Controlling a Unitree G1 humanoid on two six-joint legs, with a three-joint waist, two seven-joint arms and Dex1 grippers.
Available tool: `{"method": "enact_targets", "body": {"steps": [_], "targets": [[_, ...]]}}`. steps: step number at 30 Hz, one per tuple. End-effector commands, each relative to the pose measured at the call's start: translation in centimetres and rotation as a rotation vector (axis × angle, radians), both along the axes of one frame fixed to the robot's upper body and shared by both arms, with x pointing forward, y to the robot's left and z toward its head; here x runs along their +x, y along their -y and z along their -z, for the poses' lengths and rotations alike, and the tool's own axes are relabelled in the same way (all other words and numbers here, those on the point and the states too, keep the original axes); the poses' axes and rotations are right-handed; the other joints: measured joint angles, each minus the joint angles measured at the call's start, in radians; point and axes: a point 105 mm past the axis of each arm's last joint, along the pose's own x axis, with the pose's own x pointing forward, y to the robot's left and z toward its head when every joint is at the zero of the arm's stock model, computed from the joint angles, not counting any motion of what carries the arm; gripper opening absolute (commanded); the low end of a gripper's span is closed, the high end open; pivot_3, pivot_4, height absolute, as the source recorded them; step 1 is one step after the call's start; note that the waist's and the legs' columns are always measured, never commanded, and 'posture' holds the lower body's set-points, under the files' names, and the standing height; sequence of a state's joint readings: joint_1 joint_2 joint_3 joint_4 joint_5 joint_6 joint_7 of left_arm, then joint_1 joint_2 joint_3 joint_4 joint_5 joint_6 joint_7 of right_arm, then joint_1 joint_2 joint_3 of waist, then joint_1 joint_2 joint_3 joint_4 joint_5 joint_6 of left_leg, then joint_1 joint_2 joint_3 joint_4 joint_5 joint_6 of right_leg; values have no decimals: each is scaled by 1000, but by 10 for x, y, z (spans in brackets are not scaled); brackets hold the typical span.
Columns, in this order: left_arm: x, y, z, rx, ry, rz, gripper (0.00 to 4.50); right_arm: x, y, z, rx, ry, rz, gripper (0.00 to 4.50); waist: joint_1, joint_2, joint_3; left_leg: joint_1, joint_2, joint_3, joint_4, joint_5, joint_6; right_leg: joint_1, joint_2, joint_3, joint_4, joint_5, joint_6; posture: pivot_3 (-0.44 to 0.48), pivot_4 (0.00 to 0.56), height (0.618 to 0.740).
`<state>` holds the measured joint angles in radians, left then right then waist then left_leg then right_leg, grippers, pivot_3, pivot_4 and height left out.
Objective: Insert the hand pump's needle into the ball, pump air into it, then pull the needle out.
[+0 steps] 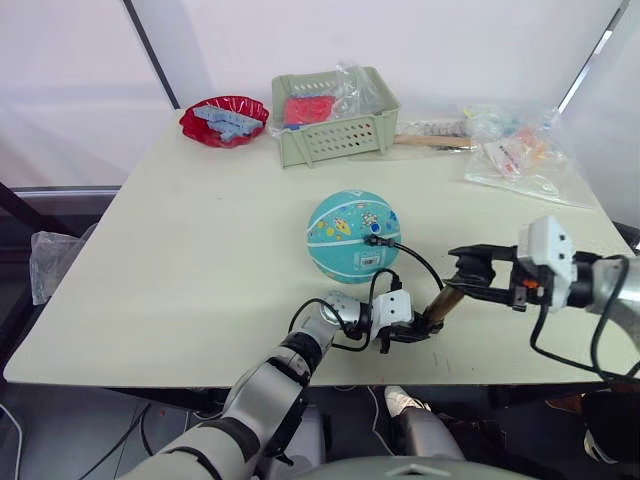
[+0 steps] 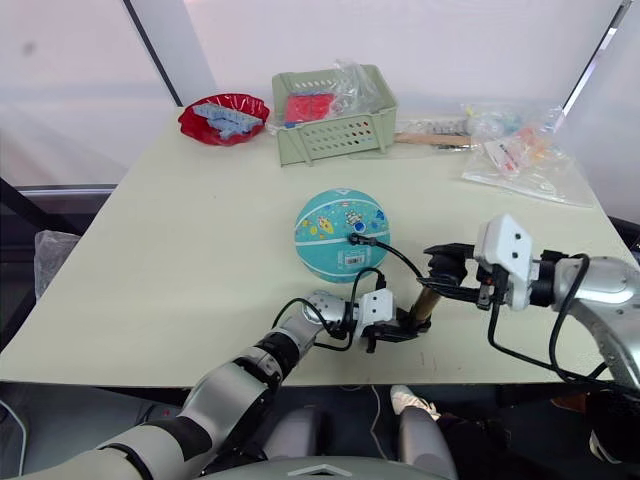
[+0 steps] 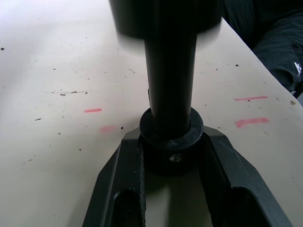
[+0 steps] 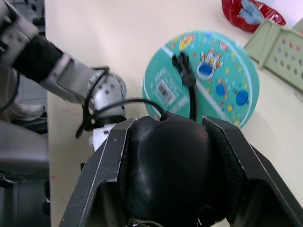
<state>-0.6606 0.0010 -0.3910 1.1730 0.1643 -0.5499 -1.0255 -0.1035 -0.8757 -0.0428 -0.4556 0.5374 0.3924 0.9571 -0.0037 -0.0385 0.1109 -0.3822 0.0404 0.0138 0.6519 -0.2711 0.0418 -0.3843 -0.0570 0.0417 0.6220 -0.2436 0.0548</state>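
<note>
The teal ball (image 1: 352,235) with white stripes rests on the table's middle. A small black fitting (image 1: 375,239) sits on its upper right side; the needle itself is hidden. From the fitting a thin black hose (image 1: 420,262) curves down to the hand pump (image 1: 443,305), whose brass cylinder leans tilted near the front edge. My left gripper (image 1: 408,335) is shut on the pump's black lower end cap (image 3: 171,146). My right gripper (image 1: 466,268) is shut on the black handle (image 4: 165,165) at the pump's upper end, to the right of the ball.
A green basket (image 1: 335,118) with bagged items and a red bowl (image 1: 224,120) stand at the table's back. Clear plastic bags (image 1: 515,150) lie at the back right. The table's front edge (image 1: 300,372) runs just below the pump.
</note>
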Motion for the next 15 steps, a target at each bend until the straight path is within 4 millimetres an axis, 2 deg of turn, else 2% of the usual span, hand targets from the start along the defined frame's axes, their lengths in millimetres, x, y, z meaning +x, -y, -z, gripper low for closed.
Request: {"method": "enact_targets", "body": {"steps": [1,5,9,15], "targets": [[-26,-27,45,169,-146,6,1081,2,7,31,-65,-74,48,1655,0,0,0,0,0,0,0,0,0,0,0,0,0,0,0,0,150,736],[-26,-27,45,169,-146,9,1081,4,5,24,-40,-47,54,1655,1,1,1,-1,-1,0,0,0,0,-1,-1,0,0,0,0,0,150,736],[-27,-27,45,170,-149,13,1081,9,6,-12,32,14,48,1655,1,4,3,-1,-1,0,0,0,0,-1,-1,0,0,0,0,0,150,736],[-27,-26,45,174,-147,15,1081,5,12,-66,30,86,13,1655,12,13,11,-5,-3,1,0,0,0,-3,-3,-1,-1,0,0,0,150,736]]}}
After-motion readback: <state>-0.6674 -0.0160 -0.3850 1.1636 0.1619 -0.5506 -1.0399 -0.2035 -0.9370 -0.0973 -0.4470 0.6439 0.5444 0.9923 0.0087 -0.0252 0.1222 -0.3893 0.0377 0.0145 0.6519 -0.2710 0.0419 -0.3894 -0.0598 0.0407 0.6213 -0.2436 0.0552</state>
